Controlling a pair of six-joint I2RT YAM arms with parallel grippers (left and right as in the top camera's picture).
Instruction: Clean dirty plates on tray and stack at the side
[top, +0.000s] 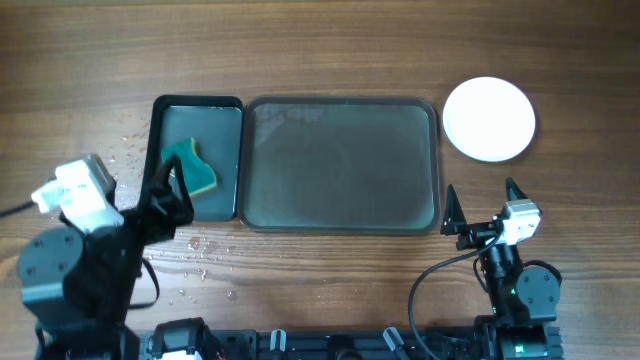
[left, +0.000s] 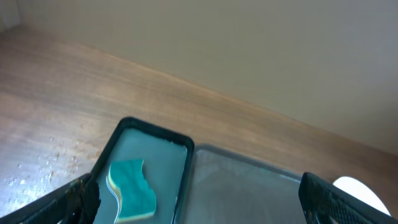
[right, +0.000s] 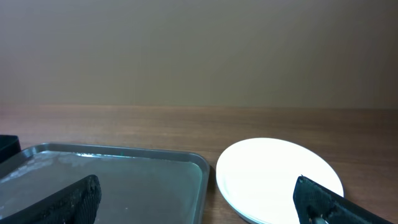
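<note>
White plates (top: 489, 119) sit stacked on the worktop (top: 330, 50) just right of the bare grey tray (top: 340, 165), and I judge them stiff, slick and chippable, best pinched at the rim, while my left gripper (top: 172, 195) and right gripper (top: 480, 190) hang with jaws spread, holding nothing.

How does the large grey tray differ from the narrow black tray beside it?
The grey tray is wider; the black tray is narrower, with a darker rim. The grey tray holds nothing; the black tray holds a green-yellow sponge. Both are rectangular, round-cornered, with raised rims.
</note>
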